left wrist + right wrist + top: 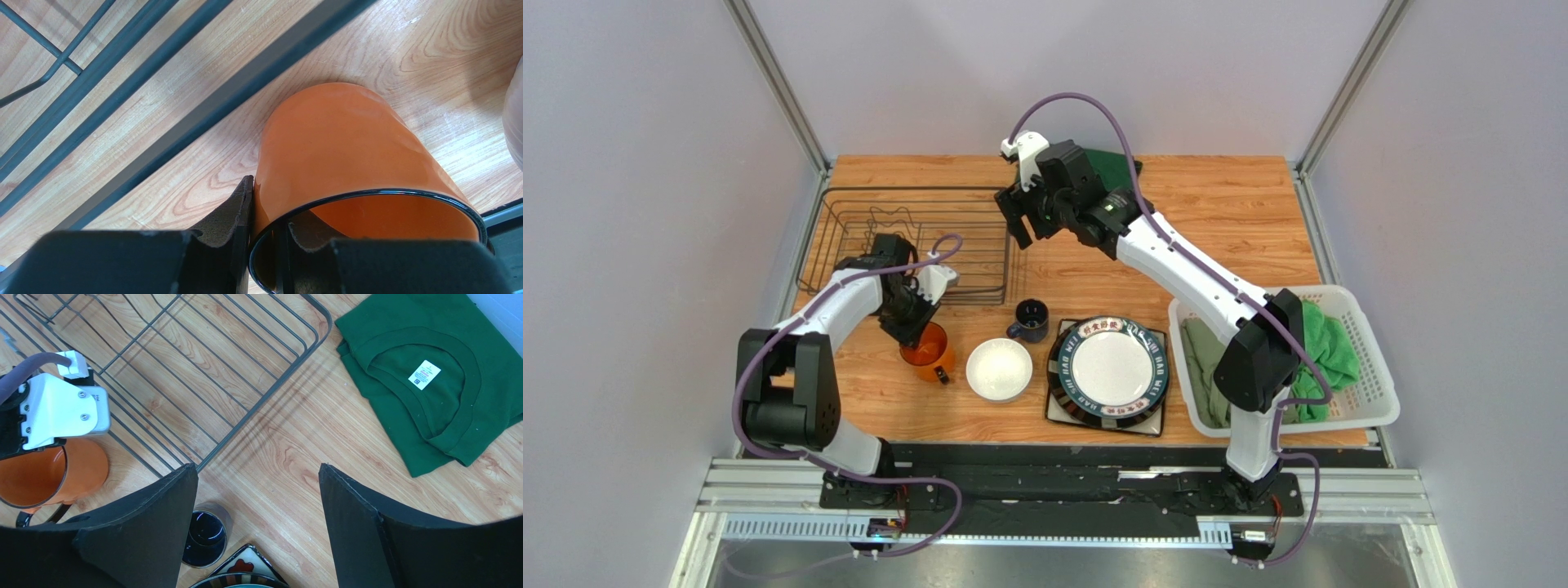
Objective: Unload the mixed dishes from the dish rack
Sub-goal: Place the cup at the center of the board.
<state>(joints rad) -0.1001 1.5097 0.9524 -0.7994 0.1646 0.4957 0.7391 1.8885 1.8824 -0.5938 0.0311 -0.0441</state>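
Left jaws pinching orange mug beside dish rack, white bowl near; right jaws spread.

Looked like a robotics lab cell, not a home. Was boxed in by grey panels on metal posts, with a wooden table and, at 6 o'clock, an aluminium rail carrying two bolted arm bases trailing purple cables. Held household things: dish rack at 10 o'clock, laundry basket at 3.
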